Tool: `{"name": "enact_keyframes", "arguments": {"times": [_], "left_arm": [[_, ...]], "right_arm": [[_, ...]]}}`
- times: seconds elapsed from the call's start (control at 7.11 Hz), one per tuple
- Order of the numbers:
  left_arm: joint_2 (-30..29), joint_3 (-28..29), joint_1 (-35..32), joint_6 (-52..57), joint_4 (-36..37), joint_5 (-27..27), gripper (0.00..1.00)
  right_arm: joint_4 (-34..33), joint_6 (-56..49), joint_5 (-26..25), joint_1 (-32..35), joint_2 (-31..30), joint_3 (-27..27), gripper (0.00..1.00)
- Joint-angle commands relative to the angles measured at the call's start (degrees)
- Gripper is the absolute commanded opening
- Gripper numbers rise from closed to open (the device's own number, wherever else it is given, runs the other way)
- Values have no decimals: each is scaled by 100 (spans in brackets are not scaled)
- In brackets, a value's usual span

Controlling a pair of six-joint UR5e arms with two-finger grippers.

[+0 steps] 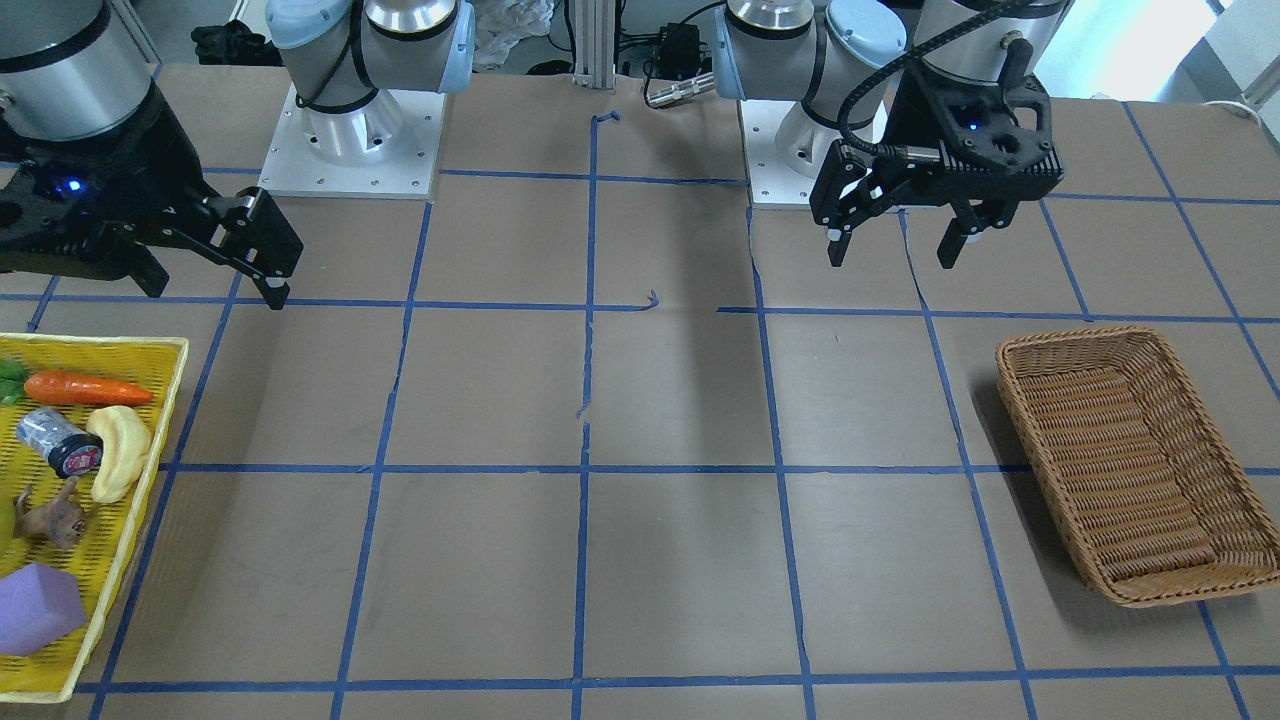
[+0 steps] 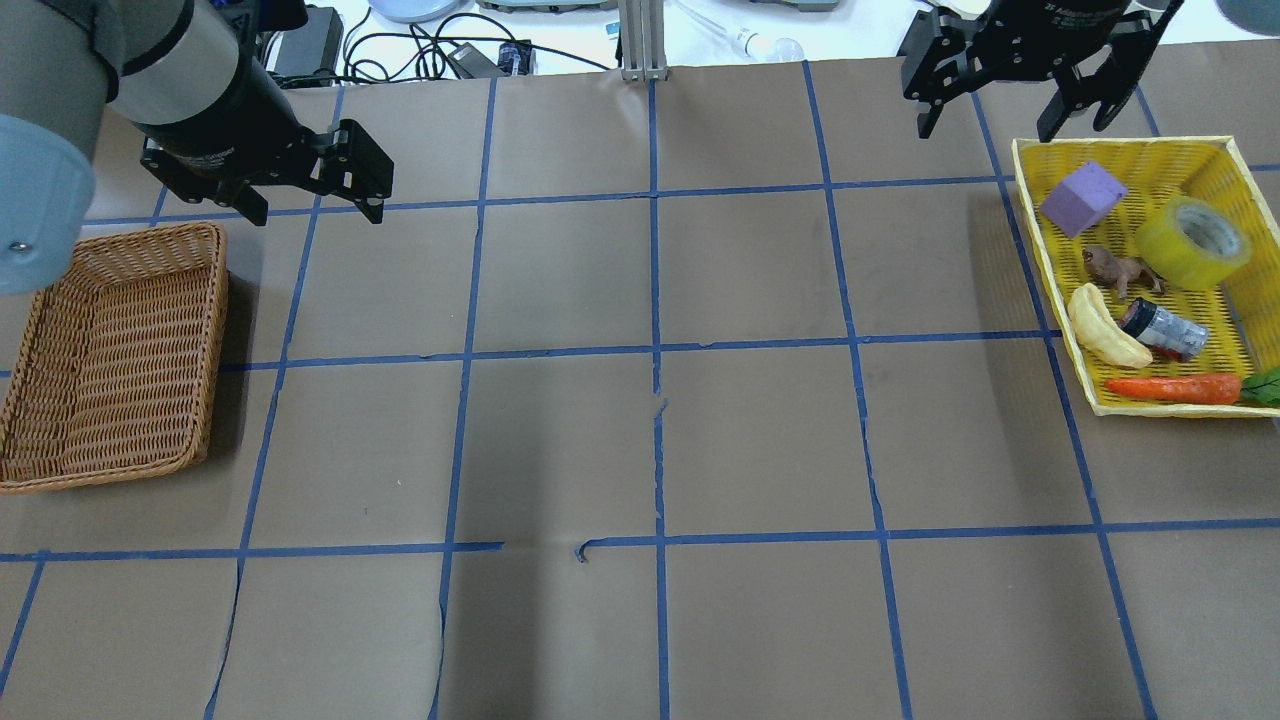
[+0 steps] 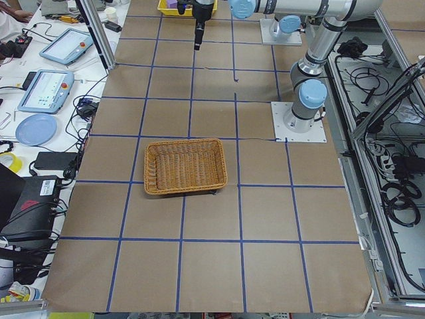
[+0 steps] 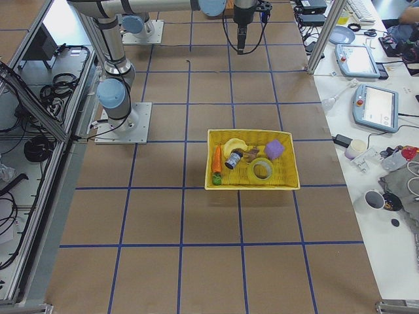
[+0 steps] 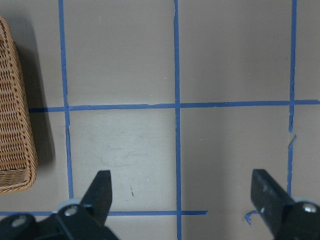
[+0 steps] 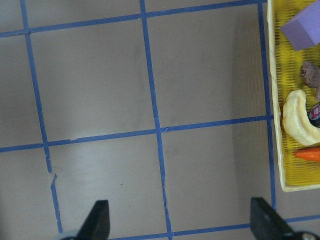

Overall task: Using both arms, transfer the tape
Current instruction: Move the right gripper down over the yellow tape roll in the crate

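The tape (image 2: pixel 1193 243) is a yellow translucent roll with a white core. It lies in the yellow basket (image 2: pixel 1030 230) at the table's right end, and also shows in the exterior right view (image 4: pixel 260 170). My right gripper (image 2: pixel 983 125) is open and empty, above the table just beyond the basket's far left corner. Its wrist view shows both fingers spread (image 6: pixel 182 220). My left gripper (image 2: pixel 317 205) is open and empty, above the table beside the wicker basket's far corner. Its wrist view also shows the fingers apart (image 5: pixel 185 200). In the front view only the tape's edge shows, at the left border.
An empty wicker basket (image 2: pixel 110 350) stands at the table's left end. The yellow basket also holds a purple block (image 2: pixel 1083 198), a brown toy animal (image 2: pixel 1115 270), a banana (image 2: pixel 1105 328), a small black cylinder (image 2: pixel 1160 328) and a carrot (image 2: pixel 1175 388). Blue tape lines grid the brown table.
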Motion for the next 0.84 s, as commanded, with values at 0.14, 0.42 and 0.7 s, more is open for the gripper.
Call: {"name": "enact_keyframes", "arguments": {"times": [0.14,0.42,0.7], "left_arm": [[-3,-12,-10,-20,0,-2,100],[-21,-12,-36,-38,9,7,100],[-21,-12,-37,-46,9,7,100]], "right_arm": [[-66,-2356,215,-1435,63,-114,100],[-76,-3722,278,-2552,831,-79,100],[-747,-5403,751,-3117,1614,-27,100]]}}
